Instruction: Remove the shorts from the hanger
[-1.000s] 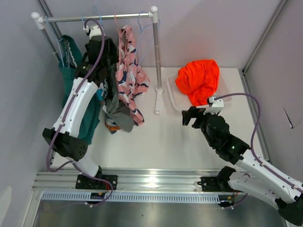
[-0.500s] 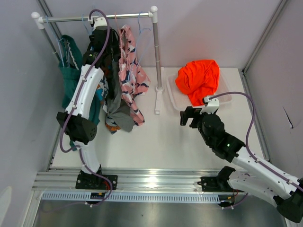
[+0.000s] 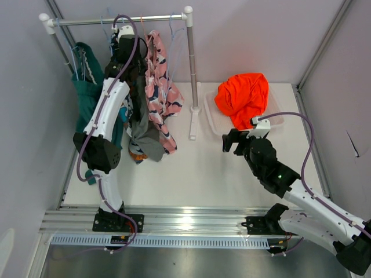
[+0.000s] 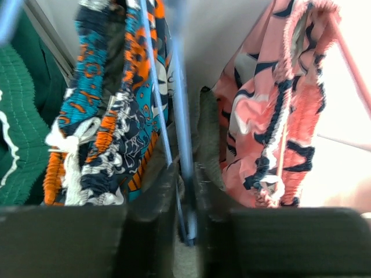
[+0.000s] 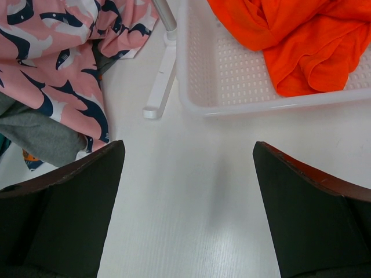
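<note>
Several shorts hang from hangers on the rail (image 3: 87, 23): teal ones (image 3: 87, 87), a blue-orange print pair (image 4: 110, 116), a grey pair (image 3: 145, 136) and a pink printed pair (image 3: 157, 87). My left gripper (image 4: 186, 202) is raised to the rail, its jaws shut on the thin bar of a blue hanger (image 4: 182, 116), between the blue-orange pair and the pink pair (image 4: 272, 116). Bright orange shorts (image 3: 243, 95) lie in the white basket (image 3: 211, 121). My right gripper (image 5: 185, 191) hovers open over bare table, near the basket (image 5: 232, 75).
The rack's upright post (image 3: 191, 63) and its white foot (image 5: 159, 87) stand between the hanging clothes and the basket. Grey walls close in at the back and on both sides. The metal frame rail runs along the near edge.
My left arm has moved sideways along the rail and dropped a little, and its jaws have closed on the blue hanger. The right arm has only shifted slightly.
</note>
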Available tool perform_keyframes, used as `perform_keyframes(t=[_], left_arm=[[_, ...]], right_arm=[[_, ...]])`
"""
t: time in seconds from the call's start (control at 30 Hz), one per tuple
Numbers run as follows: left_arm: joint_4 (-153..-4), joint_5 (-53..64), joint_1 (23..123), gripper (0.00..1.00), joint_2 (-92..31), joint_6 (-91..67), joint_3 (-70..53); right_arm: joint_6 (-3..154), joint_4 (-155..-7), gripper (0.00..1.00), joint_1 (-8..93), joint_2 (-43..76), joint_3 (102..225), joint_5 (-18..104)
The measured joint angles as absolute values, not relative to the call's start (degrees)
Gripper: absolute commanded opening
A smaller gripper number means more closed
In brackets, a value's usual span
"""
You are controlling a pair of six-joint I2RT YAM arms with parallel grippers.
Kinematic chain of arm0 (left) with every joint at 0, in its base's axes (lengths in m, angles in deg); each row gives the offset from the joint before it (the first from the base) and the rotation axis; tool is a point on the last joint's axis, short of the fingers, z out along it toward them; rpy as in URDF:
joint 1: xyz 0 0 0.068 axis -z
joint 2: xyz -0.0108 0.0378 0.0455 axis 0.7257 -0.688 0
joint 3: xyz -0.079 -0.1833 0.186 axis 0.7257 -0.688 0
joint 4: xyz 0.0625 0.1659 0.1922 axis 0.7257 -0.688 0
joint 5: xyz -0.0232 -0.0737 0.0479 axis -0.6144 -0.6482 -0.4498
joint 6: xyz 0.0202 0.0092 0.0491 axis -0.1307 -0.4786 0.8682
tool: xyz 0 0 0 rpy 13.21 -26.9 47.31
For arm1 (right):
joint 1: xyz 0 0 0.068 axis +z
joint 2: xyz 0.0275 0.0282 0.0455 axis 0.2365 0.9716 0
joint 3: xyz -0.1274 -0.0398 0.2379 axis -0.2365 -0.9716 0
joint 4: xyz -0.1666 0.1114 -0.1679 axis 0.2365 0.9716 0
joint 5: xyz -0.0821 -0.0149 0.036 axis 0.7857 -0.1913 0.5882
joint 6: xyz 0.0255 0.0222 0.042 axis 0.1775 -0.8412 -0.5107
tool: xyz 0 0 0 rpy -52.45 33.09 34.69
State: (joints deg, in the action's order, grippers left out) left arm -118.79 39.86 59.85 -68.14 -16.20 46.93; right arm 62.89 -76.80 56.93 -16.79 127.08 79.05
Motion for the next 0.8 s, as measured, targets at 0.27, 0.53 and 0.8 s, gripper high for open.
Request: perform_keyframes(t=[0.27,0.53,0.8], left_arm=[[-119.97,39.05,59.83,0.00,-68.51,-16.48,46.96],[-130.86,33.39,60.27,0.00,-62.78,-17.90,46.28],[-139.08,27.71,60.86,0.00,-53.60,-18.93,44.62]], right_arm=[[62.69,-76.48,0.99,55.53,-18.47,126.94,78.35],[61.79,-75.78,0.99,55.26,-21.68,126.94,77.69],[62.97,-73.90,0.99,58.76,-21.86,130.77,72.95]])
